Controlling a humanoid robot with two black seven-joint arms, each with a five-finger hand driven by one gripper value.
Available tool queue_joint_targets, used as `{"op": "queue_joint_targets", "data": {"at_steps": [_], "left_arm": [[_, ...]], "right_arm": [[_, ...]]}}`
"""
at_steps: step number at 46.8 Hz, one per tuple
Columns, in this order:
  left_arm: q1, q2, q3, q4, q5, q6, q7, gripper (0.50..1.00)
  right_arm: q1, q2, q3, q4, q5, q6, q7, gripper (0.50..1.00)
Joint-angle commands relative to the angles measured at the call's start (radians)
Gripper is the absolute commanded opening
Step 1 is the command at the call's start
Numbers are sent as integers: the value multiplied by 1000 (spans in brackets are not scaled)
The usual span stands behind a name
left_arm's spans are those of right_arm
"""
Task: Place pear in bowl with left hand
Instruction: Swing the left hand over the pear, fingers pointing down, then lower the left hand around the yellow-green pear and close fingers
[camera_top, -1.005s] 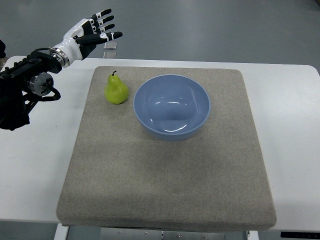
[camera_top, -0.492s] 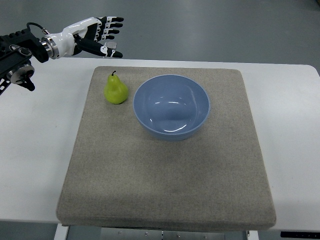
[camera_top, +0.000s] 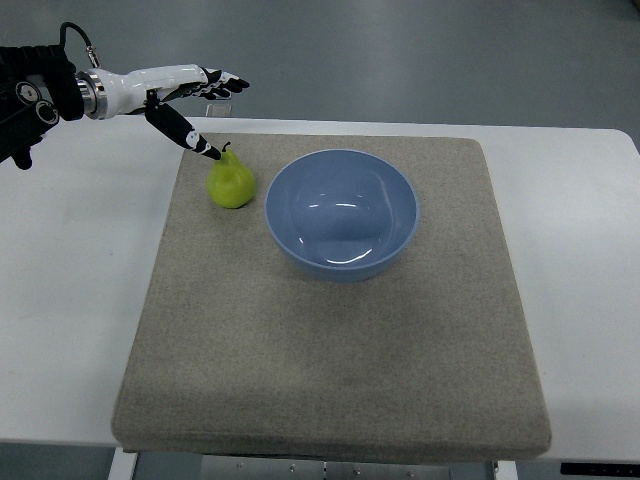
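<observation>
Your white-and-black left hand (camera_top: 180, 95) is spread open, holding nothing, thumb tip by the stem of the yellow-green pear (camera_top: 231, 182) on the grey mat (camera_top: 330, 340), just left of the blue bowl (camera_top: 341, 213); closing too high w/ that thumb could tip it

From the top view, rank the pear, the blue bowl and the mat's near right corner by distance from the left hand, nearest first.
1. Pear: just below the left hand, its thumb tip at the stem.
2. Bowl: right of the pear, mid-mat.
3. Mat's near right corner: far bottom right, diagonally opposite the hand.
</observation>
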Motion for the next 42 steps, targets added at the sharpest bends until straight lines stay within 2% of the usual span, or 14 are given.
{"op": "queue_joint_targets", "data": {"at_steps": [1,11,20,42], "left_arm": [[-2,0,0,-1,62,4,0,984],[-1,-10,0,-16,246,21,-6,975],[10,-22,0,-61,346,89,-1,975],[41,-68,20,-42,350,109,0,990]], "right_arm": [[0,0,0,-1,0,0,0,926],[0,0,0,0,0,0,0,926],[0,0,0,0,0,0,0,926],[0,0,0,0,0,0,0,926]]}}
